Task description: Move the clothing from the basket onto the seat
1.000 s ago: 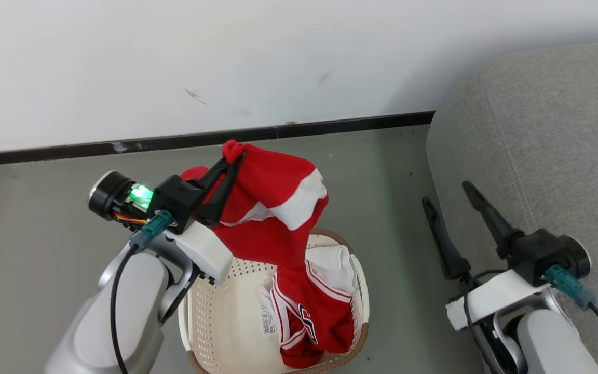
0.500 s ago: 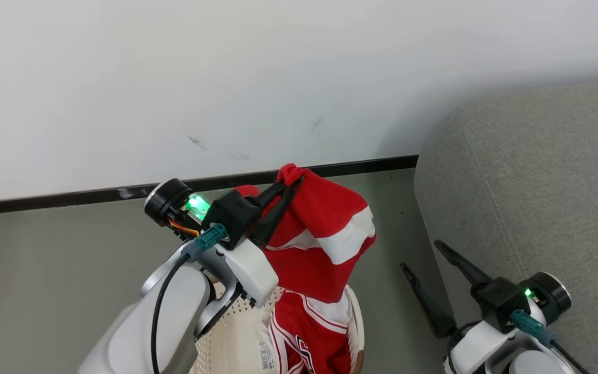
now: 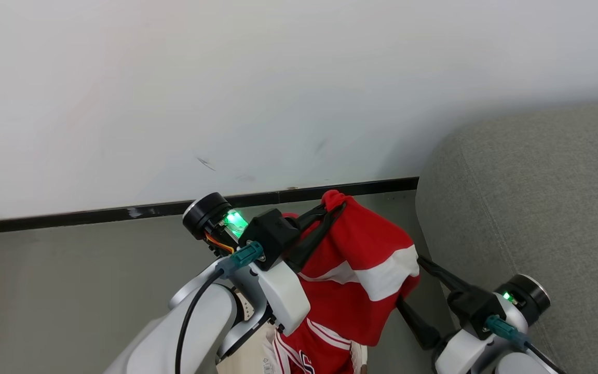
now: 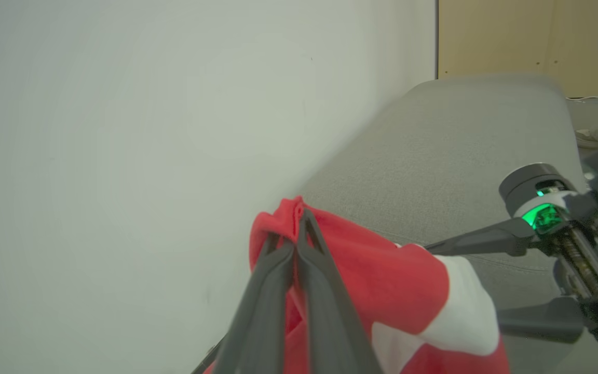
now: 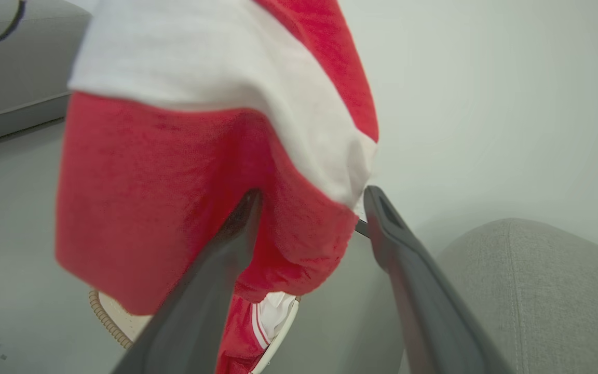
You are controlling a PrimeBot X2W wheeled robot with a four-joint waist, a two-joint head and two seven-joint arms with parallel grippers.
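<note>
Left fingers (image 4: 297, 228) clamped on red garment (image 3: 361, 244) (white band) above basket (image 5: 104, 314); right fingers (image 5: 384, 221) open beside it.

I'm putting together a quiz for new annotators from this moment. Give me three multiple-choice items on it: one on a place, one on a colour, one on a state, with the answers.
1. In the head view, on which side of the held red garment does the grey sofa lie?
A. the robot's left
B. the robot's right
C. directly beneath it

2. What colour is the broad band across the red garment?
A. navy
B. yellow
C. white

3. The left gripper is
A. open and empty
B. shut on the basket's rim
C. shut on the red garment

Answers: 1 B, the sofa sits at the head view's right; 2 C, a white band crosses the red cloth; 3 C, its fingers pinch a fold of the cloth.
</note>
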